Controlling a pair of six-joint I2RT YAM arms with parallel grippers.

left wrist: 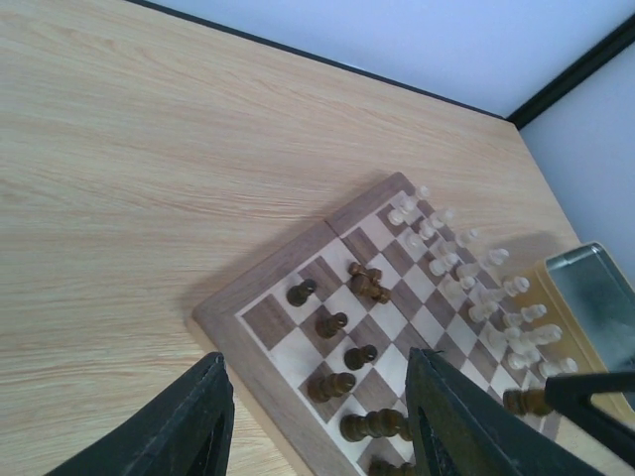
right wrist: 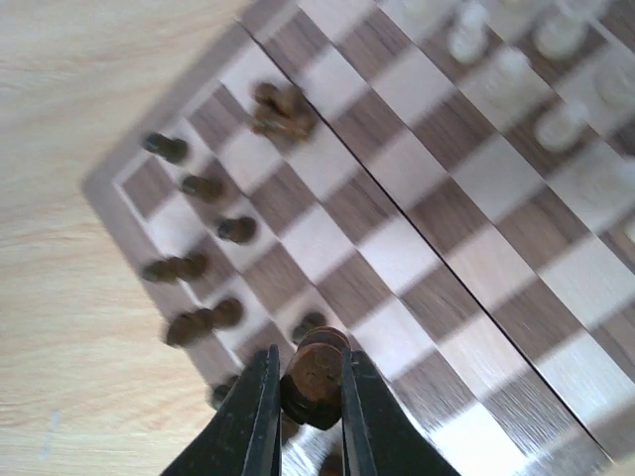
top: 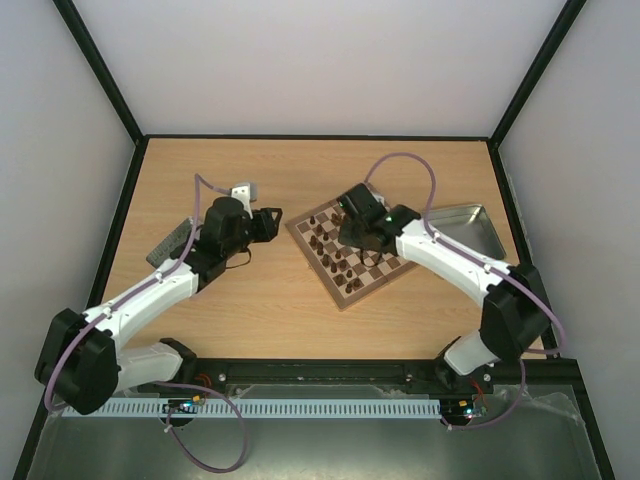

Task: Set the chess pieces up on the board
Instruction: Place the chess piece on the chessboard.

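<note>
Seen from above, the chessboard [top: 360, 275] lies cornerwise on the wooden table [top: 250, 320], right of centre, with dark brown pieces [top: 325, 250] ranked along its left side. The right gripper [top: 347, 215] hangs over the far part of the board, and its jaws cannot be made out from here. The left gripper [top: 270, 222] is over bare table just left of the board. A grey metal tin [top: 470, 228] sits close by the board on the right. In the left wrist view that gripper's two black fingers [left wrist: 198, 426] stand spread with nothing between them, above the near corner of the chessboard [left wrist: 230, 315]. Dark brown pieces [left wrist: 332, 323] stand in a line along the near edge, and two more lie tipped together [left wrist: 367, 283] a little further in. Cream-white pieces [left wrist: 446, 260] crowd the opposite side. At the lower right a black finger [left wrist: 595, 392] of the right gripper carries a dark brown piece [left wrist: 526, 401] at its tip. The right wrist view, somewhat blurred, shows the right gripper [right wrist: 308, 397] pressed onto that dark brown piece [right wrist: 316, 375], held above the board near the dark row [right wrist: 201, 185].
</note>
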